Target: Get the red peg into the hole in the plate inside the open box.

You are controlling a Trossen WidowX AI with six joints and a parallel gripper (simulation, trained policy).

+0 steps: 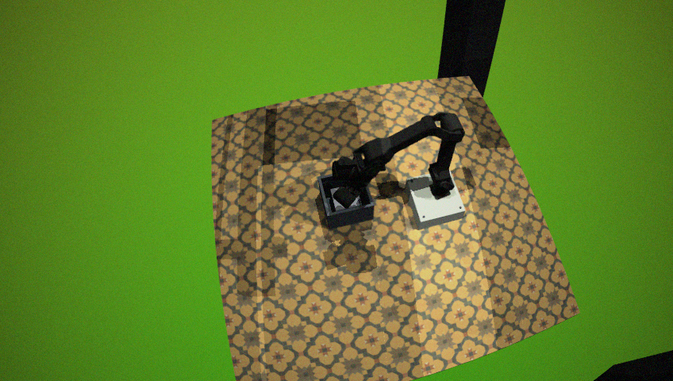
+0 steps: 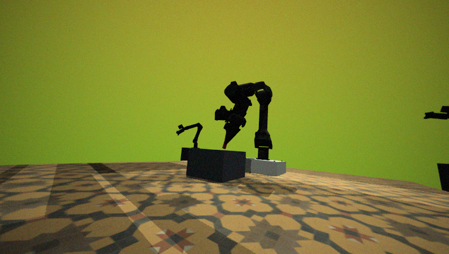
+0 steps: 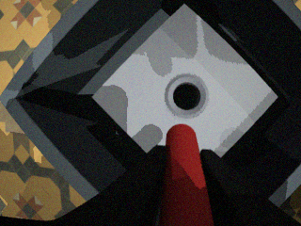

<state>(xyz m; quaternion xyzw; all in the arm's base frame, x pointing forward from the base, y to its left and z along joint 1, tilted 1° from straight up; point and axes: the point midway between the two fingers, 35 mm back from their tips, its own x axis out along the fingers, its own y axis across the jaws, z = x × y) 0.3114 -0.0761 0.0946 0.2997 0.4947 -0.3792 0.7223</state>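
Observation:
My gripper (image 1: 347, 194) (image 2: 227, 138) (image 3: 182, 157) is shut on the red peg (image 2: 224, 145) (image 3: 183, 179). It hangs tilted over the open dark box (image 1: 351, 217) (image 2: 215, 165) (image 3: 61, 118), with the peg's tip just above the rim in the side view. In the wrist view the peg points down at the light grey plate (image 3: 141, 85) on the box floor. The round dark hole (image 3: 186, 95) lies just beyond the peg's tip. In the overhead view the hand hides the peg and most of the plate.
The arm's white base block (image 1: 436, 209) (image 2: 267, 166) stands right of the box on the patterned table. A black pillar (image 1: 467, 37) rises behind the table. A small dark arm shape (image 2: 190, 128) shows behind the box, and more dark shapes (image 2: 438, 115) sit at the far right.

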